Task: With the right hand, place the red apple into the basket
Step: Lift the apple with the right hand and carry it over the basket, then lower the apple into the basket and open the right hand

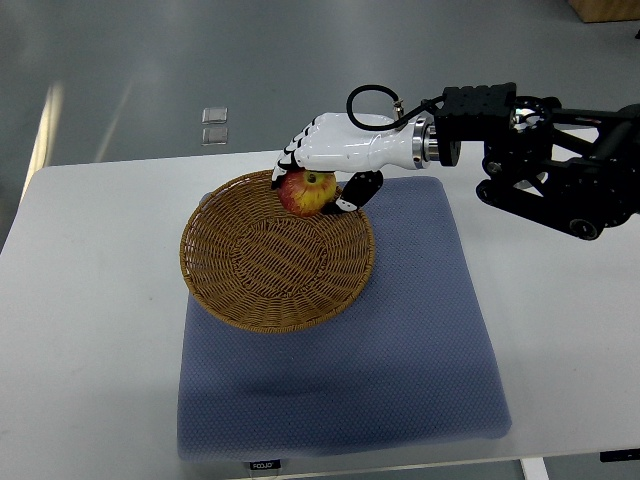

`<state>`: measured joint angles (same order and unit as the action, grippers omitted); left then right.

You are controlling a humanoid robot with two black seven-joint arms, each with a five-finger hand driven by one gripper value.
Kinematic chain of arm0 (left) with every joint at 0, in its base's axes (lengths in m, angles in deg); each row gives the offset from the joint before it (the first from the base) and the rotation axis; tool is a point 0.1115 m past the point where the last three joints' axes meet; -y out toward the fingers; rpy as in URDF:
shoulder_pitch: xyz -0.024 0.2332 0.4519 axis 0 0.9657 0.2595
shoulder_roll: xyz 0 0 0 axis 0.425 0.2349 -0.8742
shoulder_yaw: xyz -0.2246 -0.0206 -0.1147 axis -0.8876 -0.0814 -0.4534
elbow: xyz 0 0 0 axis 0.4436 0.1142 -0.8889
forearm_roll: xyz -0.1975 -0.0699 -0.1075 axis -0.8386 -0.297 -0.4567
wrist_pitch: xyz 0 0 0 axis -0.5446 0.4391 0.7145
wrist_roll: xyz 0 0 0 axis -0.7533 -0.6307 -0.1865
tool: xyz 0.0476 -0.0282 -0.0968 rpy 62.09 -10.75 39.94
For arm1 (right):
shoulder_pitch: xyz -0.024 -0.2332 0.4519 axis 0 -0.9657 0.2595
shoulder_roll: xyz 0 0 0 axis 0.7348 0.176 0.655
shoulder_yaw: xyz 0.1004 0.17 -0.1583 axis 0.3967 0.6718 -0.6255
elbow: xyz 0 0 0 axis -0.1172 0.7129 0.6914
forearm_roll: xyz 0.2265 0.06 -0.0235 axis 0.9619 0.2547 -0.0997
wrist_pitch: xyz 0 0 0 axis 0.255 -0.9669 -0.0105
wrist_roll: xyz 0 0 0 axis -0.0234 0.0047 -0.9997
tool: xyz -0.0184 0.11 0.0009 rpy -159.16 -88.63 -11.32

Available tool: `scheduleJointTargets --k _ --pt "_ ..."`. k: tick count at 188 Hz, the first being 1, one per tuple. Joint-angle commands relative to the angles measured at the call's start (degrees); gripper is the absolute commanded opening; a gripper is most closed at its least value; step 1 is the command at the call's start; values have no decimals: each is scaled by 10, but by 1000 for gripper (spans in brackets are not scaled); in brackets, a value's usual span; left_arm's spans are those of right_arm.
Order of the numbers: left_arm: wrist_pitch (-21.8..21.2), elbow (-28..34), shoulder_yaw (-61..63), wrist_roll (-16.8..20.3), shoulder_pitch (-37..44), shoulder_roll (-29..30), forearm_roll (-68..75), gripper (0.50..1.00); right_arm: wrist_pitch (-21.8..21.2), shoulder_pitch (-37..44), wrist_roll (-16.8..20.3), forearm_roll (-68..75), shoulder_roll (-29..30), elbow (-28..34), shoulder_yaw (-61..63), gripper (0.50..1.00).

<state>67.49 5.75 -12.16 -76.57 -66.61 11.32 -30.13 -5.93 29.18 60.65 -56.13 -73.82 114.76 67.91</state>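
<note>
Right hand (325, 165) grips the apple (306, 192) from above, over the basket (270, 290) rim at one o'clock; the basket's centre lies toward seven o'clock, below.

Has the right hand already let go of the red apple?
No. The right hand has its fingers wrapped around the red apple, at the far rim of the basket.
</note>
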Motion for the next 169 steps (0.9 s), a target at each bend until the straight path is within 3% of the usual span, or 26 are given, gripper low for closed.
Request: scheduleJointTargets --k 1,100,110,125,135,145,146,148,169 --pt "0 0 0 0 0 0 0 1000 0 -17 0 -3 28 -25 -5 648" --pt "0 0 0 0 0 0 0 1000 -1 -92 0 -4 58 -59 -7 674" --pt "0 0 0 0 0 0 0 1000 2 -95 0 -3 58 -59 -7 699" --pt "0 0 0 0 0 0 0 1000 5 -98 0 -2 59 -59 -6 791" --pt "0 0 0 0 0 0 -1 1000 6 -98 0 0 59 -59 -6 821" --pt "0 0 0 0 0 0 -1 1000 6 -98 0 0 59 -59 -6 821" --pt "0 0 0 0 0 0 -1 1000 6 -98 -1 0 59 -59 -5 850" --pt "0 0 0 0 0 0 -1 1000 7 -98 -1 0 59 -59 -5 856" --pt "0 0 0 0 0 0 0 1000 7 -98 -1 2 59 -59 -1 895"
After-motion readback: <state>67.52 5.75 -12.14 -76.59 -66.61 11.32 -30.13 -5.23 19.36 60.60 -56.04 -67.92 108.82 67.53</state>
